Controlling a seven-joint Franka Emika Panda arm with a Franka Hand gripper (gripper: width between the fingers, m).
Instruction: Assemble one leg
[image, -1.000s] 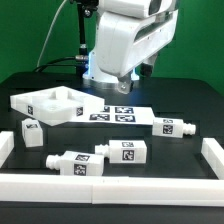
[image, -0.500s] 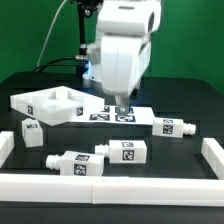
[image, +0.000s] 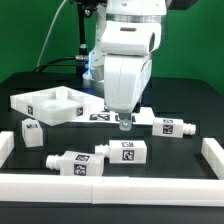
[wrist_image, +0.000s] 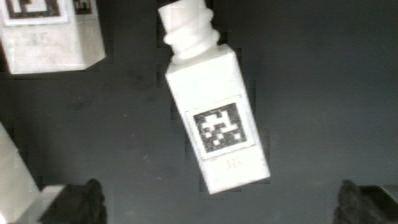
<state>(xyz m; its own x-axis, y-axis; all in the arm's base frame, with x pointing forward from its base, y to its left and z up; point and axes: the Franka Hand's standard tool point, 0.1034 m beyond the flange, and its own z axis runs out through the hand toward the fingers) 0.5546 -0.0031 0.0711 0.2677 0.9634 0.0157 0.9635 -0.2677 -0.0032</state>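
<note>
Tool (image: 123, 122) released, hovering over the leg (wrist_image: 217, 120). It lies skewed to the jaws; I fear closing spins it. The second leg (image: 166, 127), at 3 o'clock in the exterior view, risks a bump.

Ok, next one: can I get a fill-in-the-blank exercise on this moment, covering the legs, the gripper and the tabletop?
1. Counting the leg farthest to the exterior view's right, ____ legs sit loose on the table.
2. The gripper has its jaws ____ and holds nothing.
3. The tabletop lies to the exterior view's ____ of the gripper.
Missing words: four; open; left.
</note>
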